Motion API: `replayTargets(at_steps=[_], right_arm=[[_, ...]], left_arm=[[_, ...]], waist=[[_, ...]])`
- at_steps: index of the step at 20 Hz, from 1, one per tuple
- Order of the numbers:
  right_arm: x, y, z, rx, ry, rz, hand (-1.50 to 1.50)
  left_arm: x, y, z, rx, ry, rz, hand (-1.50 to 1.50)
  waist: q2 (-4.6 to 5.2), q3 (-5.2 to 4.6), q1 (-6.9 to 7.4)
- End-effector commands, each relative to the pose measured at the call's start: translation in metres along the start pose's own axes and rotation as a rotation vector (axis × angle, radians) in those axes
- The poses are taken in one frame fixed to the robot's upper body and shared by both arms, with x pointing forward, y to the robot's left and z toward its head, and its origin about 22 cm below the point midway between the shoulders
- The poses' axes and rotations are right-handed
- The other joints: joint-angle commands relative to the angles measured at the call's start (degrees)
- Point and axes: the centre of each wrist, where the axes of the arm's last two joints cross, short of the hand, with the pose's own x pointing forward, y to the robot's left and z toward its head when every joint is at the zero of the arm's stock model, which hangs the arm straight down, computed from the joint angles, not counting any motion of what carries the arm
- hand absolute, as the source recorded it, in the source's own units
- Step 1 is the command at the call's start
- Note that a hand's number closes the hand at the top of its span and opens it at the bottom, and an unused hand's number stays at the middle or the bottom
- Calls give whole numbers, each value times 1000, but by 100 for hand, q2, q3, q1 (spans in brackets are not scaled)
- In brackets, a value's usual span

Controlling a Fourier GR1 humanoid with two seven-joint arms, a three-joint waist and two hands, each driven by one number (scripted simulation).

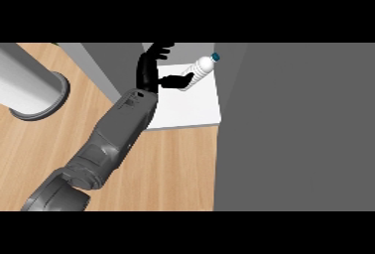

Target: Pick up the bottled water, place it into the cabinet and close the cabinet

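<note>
Head view: left hand (150, 74), fingers (159, 49) spread, thumb touching bottled water (202, 68) lying alongside.

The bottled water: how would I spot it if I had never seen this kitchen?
Find the wooden counter, then the white cabinet shelf at its far side beside the big grey door. Over that shelf lies the bottled water, tilted, at the thumb of the black left robot hand. It is the only small white bottle, with a teal cap.
</note>
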Motion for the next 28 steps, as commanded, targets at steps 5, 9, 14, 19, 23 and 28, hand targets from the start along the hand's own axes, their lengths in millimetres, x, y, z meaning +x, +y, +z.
replayTargets(at_steps=[5, 9, 14, 19, 23, 28], right_arm=[[0, -5, 1, 9, -15, 5, -150], [-2, -1, 6, 20, 11, 6, -150], [-3, 14, 6, 11, -17, -13, -150], [4, 0, 8, -8, -3, 3, -150], [9, 9, 10, -34, -8, 24, -150], [23, 2, 8, -47, -12, 37, -150]], left_arm=[[-12, 28, -14, 45, 31, -53, -150], [-18, 17, -2, 39, 54, -41, -150], [-11, 41, -22, 29, -15, 28, -150], [-17, 39, -15, -16, -95, 223, -150], [-23, 21, 2, -96, -119, 356, -150], [-18, 10, 9, -128, -179, 439, -150]], waist=[[45, -12, -45], [16, -13, 13], [26, -18, -6], [-37, -15, 168], [-108, -13, 281], [-144, -10, 379]])
